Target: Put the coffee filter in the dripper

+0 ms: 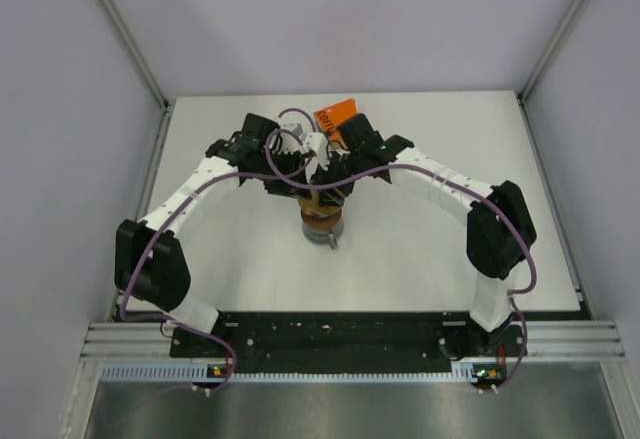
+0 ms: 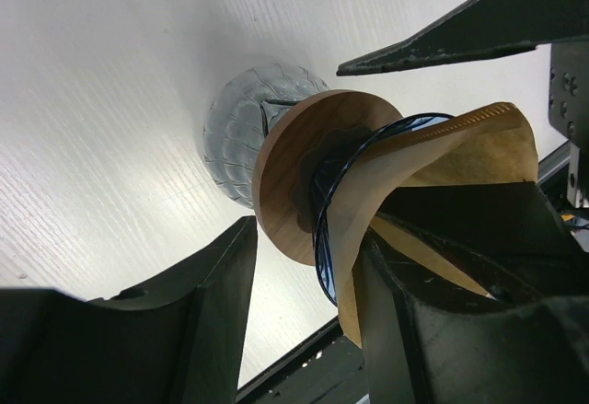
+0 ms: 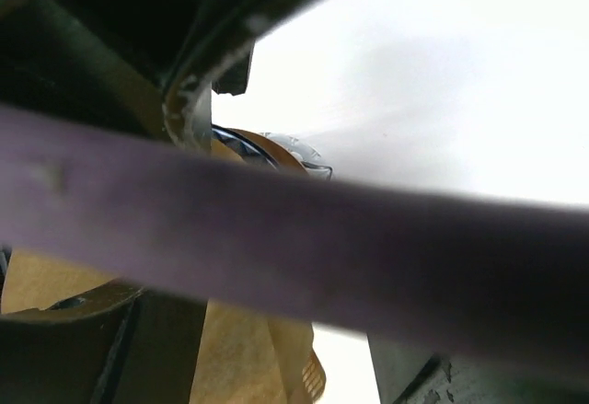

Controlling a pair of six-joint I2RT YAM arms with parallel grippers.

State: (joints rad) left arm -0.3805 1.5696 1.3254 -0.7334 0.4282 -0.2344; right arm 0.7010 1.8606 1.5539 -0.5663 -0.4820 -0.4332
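- Here, from above, my two arms bend inward over the white table (image 1: 420, 259). My left gripper (image 1: 300, 187) and right gripper (image 1: 338, 187) meet just over a grey clear glass pitcher (image 1: 326, 237) standing mid-table.
- A flat orange box (image 1: 335, 116) lies behind them, partly hidden by my right wrist.
- In the left wrist view the pitcher, its wall patterned in small diamonds, carries a round brown wooden ring (image 2: 285, 174). The dark plastic dripper (image 2: 321, 211) sits in that ring, with only its thin rim showing.
- The light tan-brown paper coffee filter (image 2: 469, 151) lies inside the dripper's rim, and its crimped seam rises past that rim.
- My left fingers (image 2: 184, 321) stand about half open, one just beside the ring and the other over the filter's paper. They clamp nothing that I can see.
- In the right wrist view a blurred purple cable (image 3: 368, 248) crosses most of the frame. Tan filter paper shows below it and a sliver of the pitcher above.
- My right jaws are partly hidden there, but I can tell that they are parted.
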